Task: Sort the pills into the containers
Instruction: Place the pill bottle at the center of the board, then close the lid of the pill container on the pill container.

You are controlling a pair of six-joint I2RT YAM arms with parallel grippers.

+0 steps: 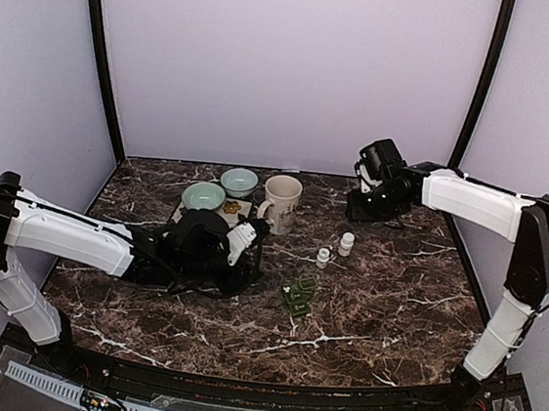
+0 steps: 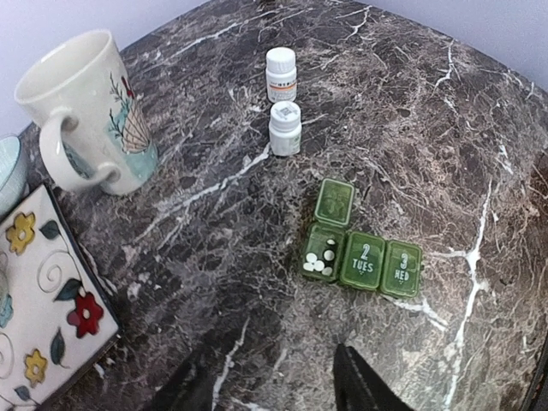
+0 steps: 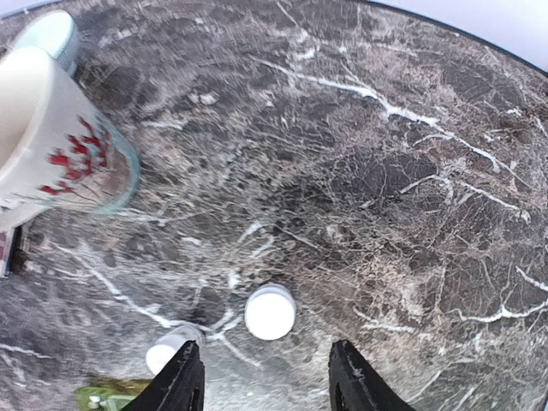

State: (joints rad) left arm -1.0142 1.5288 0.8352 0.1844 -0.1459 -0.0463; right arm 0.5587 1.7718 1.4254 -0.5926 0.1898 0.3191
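Note:
A green pill organizer [image 1: 297,294] lies mid-table. In the left wrist view the organizer [image 2: 361,257] has one lid flipped up, and several white pills [image 2: 319,259] lie in that compartment; the lids marked TUES and WED are shut. Two white pill bottles [image 1: 347,244] [image 1: 323,258] stand upright behind it, and they show as bottles [image 2: 281,75] [image 2: 285,128] from the left wrist. My left gripper [image 2: 270,385] hangs open and empty, short of the organizer. My right gripper [image 3: 267,381] is open above the table, with a bottle cap [image 3: 271,312] just ahead of its tips.
A cream mug [image 1: 282,203] stands at the back centre. Two pale green bowls [image 1: 203,196] [image 1: 239,181] sit to its left. A flowered tile [image 2: 43,291] lies beside the mug. The enclosure's walls close off the back and sides.

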